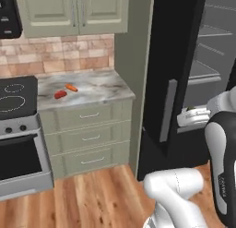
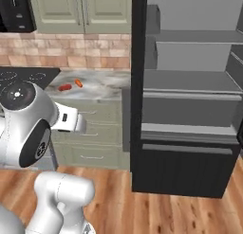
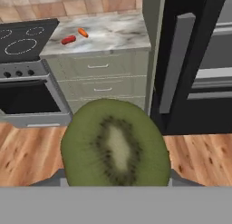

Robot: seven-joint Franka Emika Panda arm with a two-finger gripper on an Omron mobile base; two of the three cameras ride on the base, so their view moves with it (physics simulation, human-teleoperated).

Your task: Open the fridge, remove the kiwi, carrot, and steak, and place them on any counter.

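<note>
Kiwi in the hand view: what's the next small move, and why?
Probably carry the kiwi left toward the counter and set it on bare stone. It sits up close between the gripper's fingers, so it looks held, while the steak and carrot already lie there and the fridge stands open.

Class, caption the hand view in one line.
Kiwi held up close, with steak and carrot on counter.

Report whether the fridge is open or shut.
Open: the fridge shows its grey shelves, with its door swung out toward the counter.
</note>
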